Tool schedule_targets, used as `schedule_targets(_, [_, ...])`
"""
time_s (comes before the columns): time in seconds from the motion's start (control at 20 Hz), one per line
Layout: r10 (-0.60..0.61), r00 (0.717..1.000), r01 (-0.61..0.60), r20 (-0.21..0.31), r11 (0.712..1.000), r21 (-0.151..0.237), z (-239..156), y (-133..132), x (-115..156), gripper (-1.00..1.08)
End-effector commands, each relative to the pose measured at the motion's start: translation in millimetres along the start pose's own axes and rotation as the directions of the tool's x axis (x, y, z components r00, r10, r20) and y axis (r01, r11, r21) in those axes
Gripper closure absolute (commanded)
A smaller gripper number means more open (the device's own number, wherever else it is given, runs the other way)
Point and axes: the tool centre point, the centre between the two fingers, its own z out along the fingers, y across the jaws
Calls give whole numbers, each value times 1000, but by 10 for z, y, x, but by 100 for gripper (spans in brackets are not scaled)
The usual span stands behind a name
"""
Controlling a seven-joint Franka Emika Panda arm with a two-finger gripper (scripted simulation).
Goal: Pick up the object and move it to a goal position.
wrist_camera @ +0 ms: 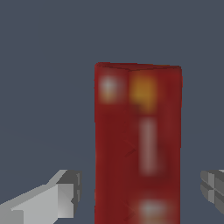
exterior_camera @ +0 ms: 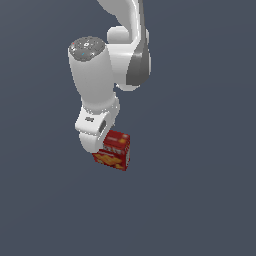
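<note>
Hand (wrist_camera: pixel 139 192) fingers (wrist_camera: pixel 65 194) astride red box (wrist_camera: pixel 138 140), both sides gapped.

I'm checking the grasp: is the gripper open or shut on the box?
Open. In the wrist view both fingers stand apart from the box, with gaps on either side.

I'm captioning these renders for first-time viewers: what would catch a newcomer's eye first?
The small red rectangular cardboard box with a yellow-orange picture stands out against the plain grey-blue background, just below centre in the exterior view. The bulky white robot arm comes down from the top edge onto it. In the wrist view the box fills the middle, with the open hand straddling it, fingers clear of its sides.
</note>
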Motion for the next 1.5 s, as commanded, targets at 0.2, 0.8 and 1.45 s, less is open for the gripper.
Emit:
schedule_targets(0.2, [-3,1000,3,0,1000,1,272,-9,0,-92])
schedule_targets(0.8, [-3,1000,3,0,1000,1,318,4,-1,108])
schedule_targets(1.45, [-3,1000,3,1,1000,1,288,-152,121,108])
